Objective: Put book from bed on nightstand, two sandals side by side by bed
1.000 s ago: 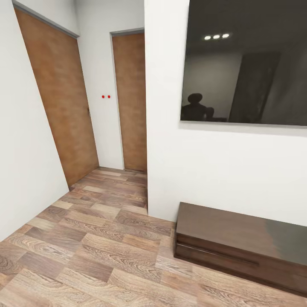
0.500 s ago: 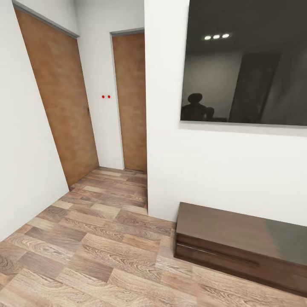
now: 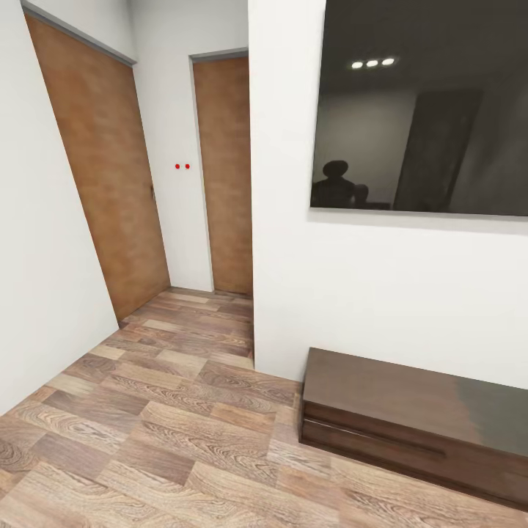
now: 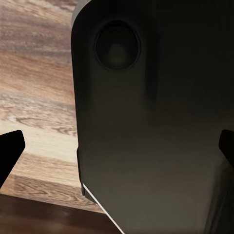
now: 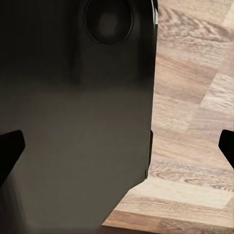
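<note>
The book, the bed, the nightstands and the sandals are out of view. I face a white wall corner (image 3: 286, 279) over a wood-plank floor (image 3: 147, 433). In the left wrist view, my left gripper (image 4: 117, 148) is open, with its dark fingertips (image 4: 9, 152) far apart at the frame's edges and nothing between them. My right gripper (image 5: 117, 146) is open in the same way, both of its fingertips (image 5: 9, 146) at the edges. Both look at a dark panel of my own body (image 4: 156, 122) (image 5: 73, 122) above the floor.
A long low dark TV cabinet (image 3: 411, 411) stands against the wall at the right, under a large black screen (image 3: 425, 110). Two shut brown doors (image 3: 103, 183) (image 3: 224, 176) close a short passage at the left. A white wall (image 3: 37, 279) bounds the far left.
</note>
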Controlling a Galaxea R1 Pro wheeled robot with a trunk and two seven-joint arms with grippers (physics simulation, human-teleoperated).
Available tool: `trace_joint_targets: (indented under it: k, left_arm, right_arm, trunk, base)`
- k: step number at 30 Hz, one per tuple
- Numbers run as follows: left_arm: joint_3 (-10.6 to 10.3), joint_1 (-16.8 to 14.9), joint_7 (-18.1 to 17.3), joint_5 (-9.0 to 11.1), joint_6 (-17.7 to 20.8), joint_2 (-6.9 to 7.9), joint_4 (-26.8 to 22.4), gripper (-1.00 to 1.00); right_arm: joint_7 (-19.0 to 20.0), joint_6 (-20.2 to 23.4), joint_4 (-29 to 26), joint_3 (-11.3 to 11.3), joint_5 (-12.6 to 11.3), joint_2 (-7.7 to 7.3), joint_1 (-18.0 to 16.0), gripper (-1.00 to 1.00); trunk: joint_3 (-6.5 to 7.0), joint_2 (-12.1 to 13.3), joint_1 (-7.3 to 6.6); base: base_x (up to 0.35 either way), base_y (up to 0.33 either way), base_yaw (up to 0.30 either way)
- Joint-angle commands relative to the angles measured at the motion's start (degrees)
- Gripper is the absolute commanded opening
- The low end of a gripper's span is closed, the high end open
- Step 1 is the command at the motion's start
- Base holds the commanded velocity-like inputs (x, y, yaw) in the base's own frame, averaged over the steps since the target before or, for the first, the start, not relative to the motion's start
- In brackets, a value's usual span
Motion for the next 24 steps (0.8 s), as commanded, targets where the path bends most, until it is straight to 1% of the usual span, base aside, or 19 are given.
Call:
trace_joint_targets:
  k: [1, 24]
  left_arm:
    - [0.0, 0.0, 0.0, 0.0, 0.0, 0.0, 0.0, 1.0]
    - [-0.1, 0.0, -0.3, -0.1, 0.0, -0.09, -0.1, 1.0]
  right_arm:
    - [0.0, 0.0, 0.0, 0.0, 0.0, -0.01, 0.0, 1.0]
    - [0.0, 0.0, 0.1, 0.1, 0.0, -0.03, 0.0, 1.0]
  trunk:
    - [-0.04, 0.0, 0.0]
    - [-0.04, 0.0, 0.0]
  base:
    - [0.0, 0.0, 0.0]
    - [0.0, 0.0, -0.007]
